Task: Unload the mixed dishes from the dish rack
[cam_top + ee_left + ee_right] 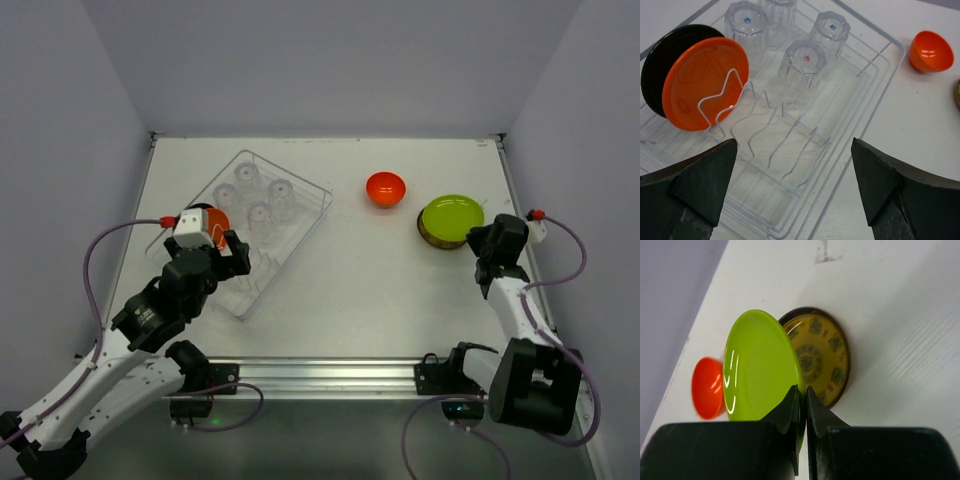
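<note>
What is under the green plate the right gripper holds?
A yellow patterned plate lies on the table beneath the green plate, which the right gripper pinches by its rim. About half its face shows; the rest is covered.

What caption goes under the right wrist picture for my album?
Right end effector pinches the green plate over a yellow patterned plate, orange bowl nearby.

I see a white counter (360, 290) boxed by plain pale lilac-grey walls (330, 60) at nine, twelve and three o'clock, an aluminium rail (320, 371) at six, evenly lit.
</note>
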